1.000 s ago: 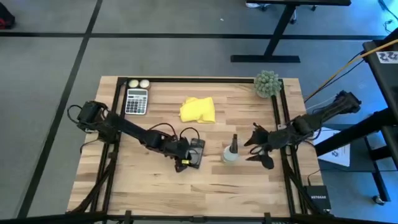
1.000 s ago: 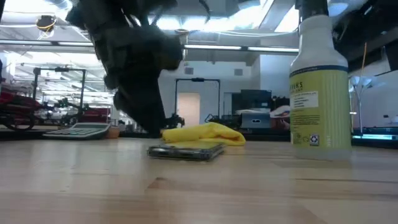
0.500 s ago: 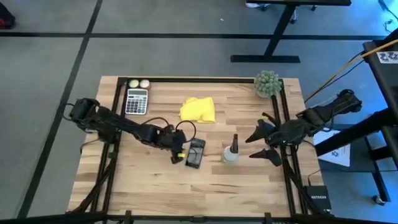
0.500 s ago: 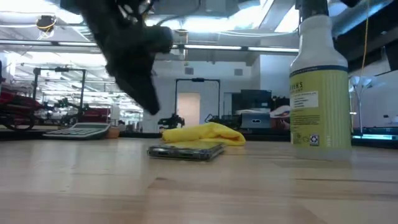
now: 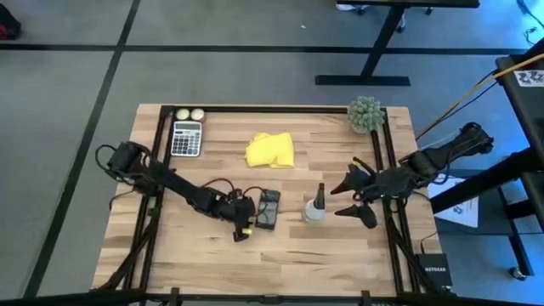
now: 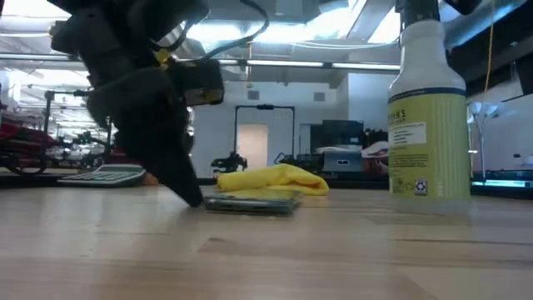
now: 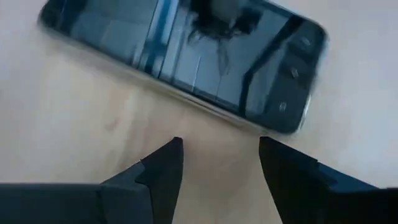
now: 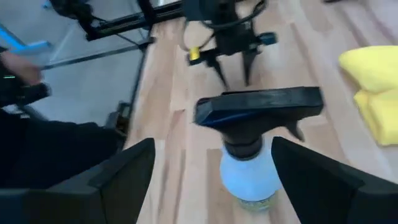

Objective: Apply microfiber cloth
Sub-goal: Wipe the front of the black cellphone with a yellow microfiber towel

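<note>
We see the left gripper (image 5: 244,223) low over the table (image 5: 212,255), fingers spread with a clear gap and pinching nothing. In the left wrist view its two dark fingers (image 7: 163,171) point at bare wood, and the black smartphone (image 7: 186,59) lies flat just ahead of the tips, not touching them. From above, the smartphone (image 5: 269,209) sits just beside this gripper, on the side toward the spray bottle (image 5: 315,206). In the low view the left gripper (image 6: 187,187) has its tip down at the wood right by the phone's (image 6: 250,202) near edge; we cannot tell if it touches.

The microfiber cloth (image 5: 270,150) lies crumpled on the table, well beyond the left gripper toward the far edge, free of both arms. In the low view the yellow cloth (image 6: 275,179) shows behind the phone. In the right wrist view a part of it (image 8: 373,81) shows past the bottle.

The right gripper (image 5: 353,197) hovers near the table's right rail, fingers wide apart, empty, just beside the spray bottle and aimed at it. In the right wrist view the bottle's dark trigger head (image 8: 258,109) stands between the spread fingers (image 8: 124,171), apart from them.

Far side from the grippers: calculator (image 5: 186,138), two small balls (image 5: 189,114), small green plant (image 5: 365,114).
</note>
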Motion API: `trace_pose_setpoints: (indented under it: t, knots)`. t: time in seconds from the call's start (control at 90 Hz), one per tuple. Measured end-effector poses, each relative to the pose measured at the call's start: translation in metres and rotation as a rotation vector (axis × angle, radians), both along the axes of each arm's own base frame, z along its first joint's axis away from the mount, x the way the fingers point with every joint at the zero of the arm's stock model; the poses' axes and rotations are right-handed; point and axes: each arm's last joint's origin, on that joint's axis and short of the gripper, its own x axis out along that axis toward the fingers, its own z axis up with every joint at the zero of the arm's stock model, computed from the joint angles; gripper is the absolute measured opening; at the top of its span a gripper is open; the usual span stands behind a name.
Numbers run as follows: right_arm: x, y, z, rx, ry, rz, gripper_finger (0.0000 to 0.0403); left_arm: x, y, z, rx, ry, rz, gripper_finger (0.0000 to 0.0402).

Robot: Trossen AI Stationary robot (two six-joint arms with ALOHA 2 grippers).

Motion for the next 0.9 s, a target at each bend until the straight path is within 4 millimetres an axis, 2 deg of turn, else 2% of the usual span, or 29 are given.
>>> trace_pose_setpoints:
  t: [0.167, 0.278, 0.456, 0.567, 0.778, 0.9]
  knots:
    - [0.007, -0.001, -0.006, -0.117, -0.002, -0.092, 0.0308, 0.013, -0.006, 0.007, -0.072, -0.074, 0.019, 0.0191]
    - [0.007, -0.001, -0.004, -0.187, -0.017, -0.074, 0.0308, 0.016, -0.007, 0.011, -0.073, -0.087, 0.016, 0.0191]
    - [0.006, -0.003, 0.035, -0.208, -0.139, -0.077, 0.0308, 0.018, -0.006, 0.025, -0.069, -0.091, 0.021, 0.0191]
    - [0.004, -0.01, 0.057, -0.328, -0.217, -0.196, 0.0308, 0.016, -0.002, 0.037, -0.051, -0.047, 0.033, 0.0191]
    - [0.017, -0.045, 0.078, -0.521, -0.219, -0.436, 0.0308, 0.008, 0.005, 0.057, -0.02, -0.035, 0.062, 0.0191]
    - [0.039, -0.077, 0.07, -0.53, -0.133, -0.47, 0.0308, 0.007, 0.005, 0.064, -0.026, -0.063, 0.064, 0.0191]
